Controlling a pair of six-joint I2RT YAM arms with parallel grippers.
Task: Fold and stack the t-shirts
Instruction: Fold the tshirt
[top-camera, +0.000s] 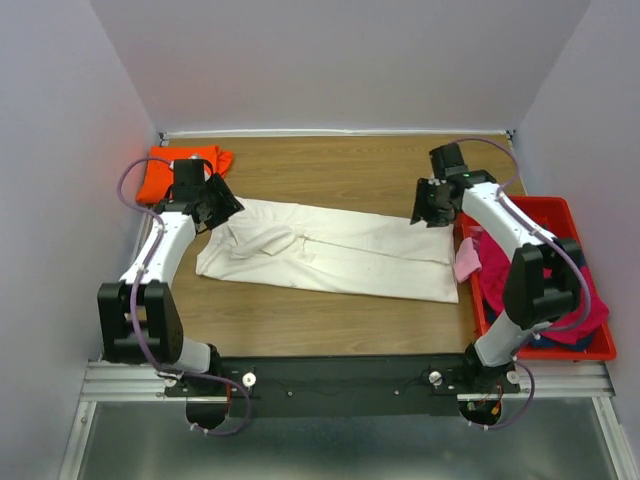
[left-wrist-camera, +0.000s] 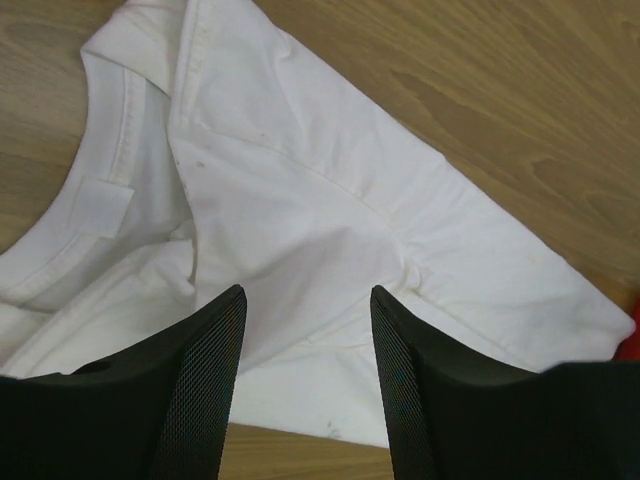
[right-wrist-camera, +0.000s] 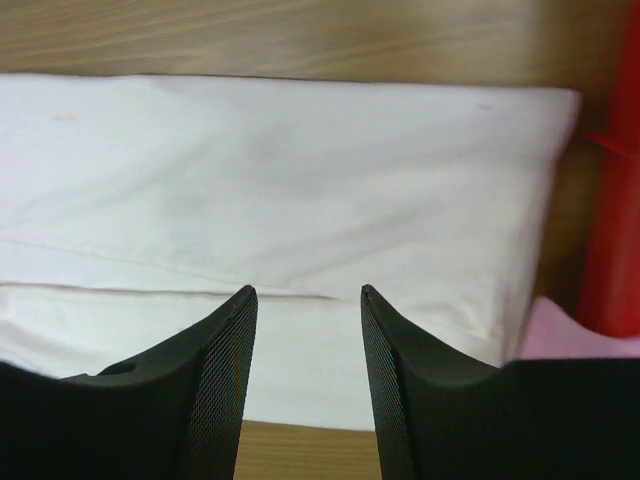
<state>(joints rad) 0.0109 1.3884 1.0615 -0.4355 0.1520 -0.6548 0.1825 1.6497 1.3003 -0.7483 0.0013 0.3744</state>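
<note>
My left arm (top-camera: 170, 245) stretches forward from its base at the near left corner, wrist tipped so the jaws face down. In the left wrist view its black fingers (left-wrist-camera: 200, 390) stand apart, nothing between them. My right arm (top-camera: 495, 212) rises from the near right, elbow folded, forearm angling forward and inward. Its jaws point down too, fingers (right-wrist-camera: 215, 390) parted and empty.
</note>
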